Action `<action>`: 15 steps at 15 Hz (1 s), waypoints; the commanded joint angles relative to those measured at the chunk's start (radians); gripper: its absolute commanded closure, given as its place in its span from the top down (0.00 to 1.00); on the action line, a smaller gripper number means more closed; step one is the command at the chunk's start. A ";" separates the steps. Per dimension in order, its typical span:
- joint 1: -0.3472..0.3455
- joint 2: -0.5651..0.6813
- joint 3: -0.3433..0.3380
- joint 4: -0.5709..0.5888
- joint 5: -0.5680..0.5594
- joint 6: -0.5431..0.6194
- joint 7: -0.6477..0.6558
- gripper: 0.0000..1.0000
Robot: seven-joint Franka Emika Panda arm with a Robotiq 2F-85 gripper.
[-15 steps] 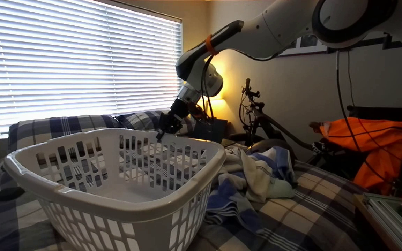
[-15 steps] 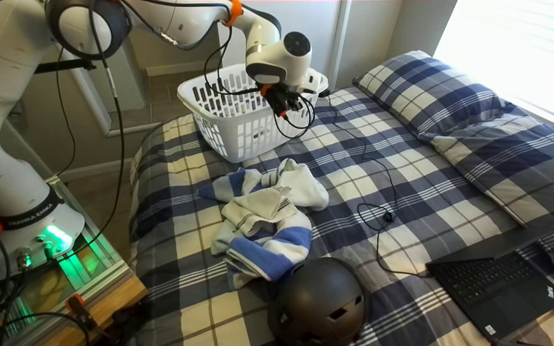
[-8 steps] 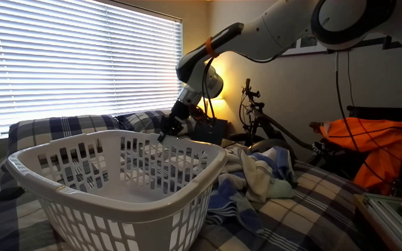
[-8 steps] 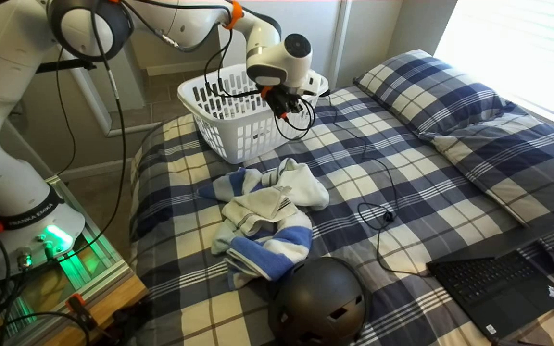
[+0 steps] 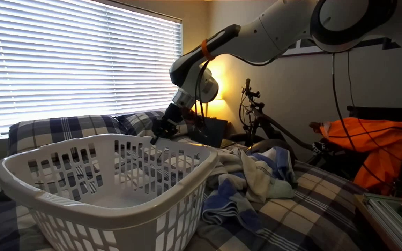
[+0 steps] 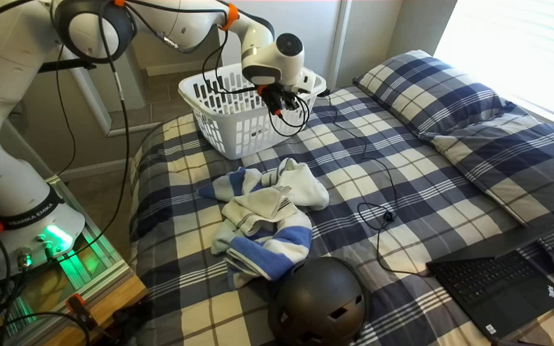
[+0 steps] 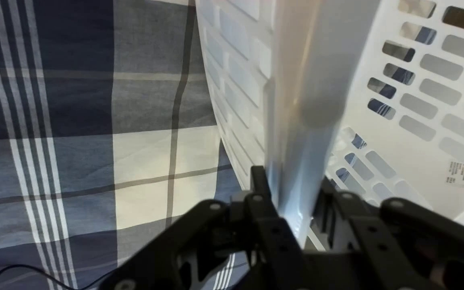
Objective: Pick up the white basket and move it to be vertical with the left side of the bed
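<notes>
The white basket [image 5: 113, 216] stands over the bed near its far side from the robot base; it also shows in an exterior view [image 6: 229, 132]. I cannot tell whether its bottom touches the bedding. The bed [image 6: 176, 274] has navy, grey and white plaid bedding. My gripper [image 5: 155, 140] comes down on the basket's rim on the pillow side. In the wrist view the gripper [image 7: 291, 181] has one finger outside and one inside the wall, with the rim [image 7: 316, 68] between them. In an exterior view the fingertips are hidden behind the wrist and cables.
Rumpled blue and white towels [image 6: 267, 211] lie beside the basket. A black helmet [image 6: 320, 302], an open laptop [image 6: 503, 293] and a thin black cable [image 6: 392, 187] lie on the bed. Two plaid pillows [image 6: 431, 91] are at the window end. An orange fabric heap [image 5: 375, 160] is beyond.
The basket and gripper have moved together, to the left in an exterior view. In an exterior view the rim and gripper are also slightly lower. Towels, helmet and laptop have not moved.
</notes>
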 commanded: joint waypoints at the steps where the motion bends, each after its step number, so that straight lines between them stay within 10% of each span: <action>1: 0.040 -0.025 0.002 -0.041 -0.033 0.132 0.183 0.07; 15: 0.190 -0.153 -0.060 -0.297 -0.319 0.362 0.594 0.07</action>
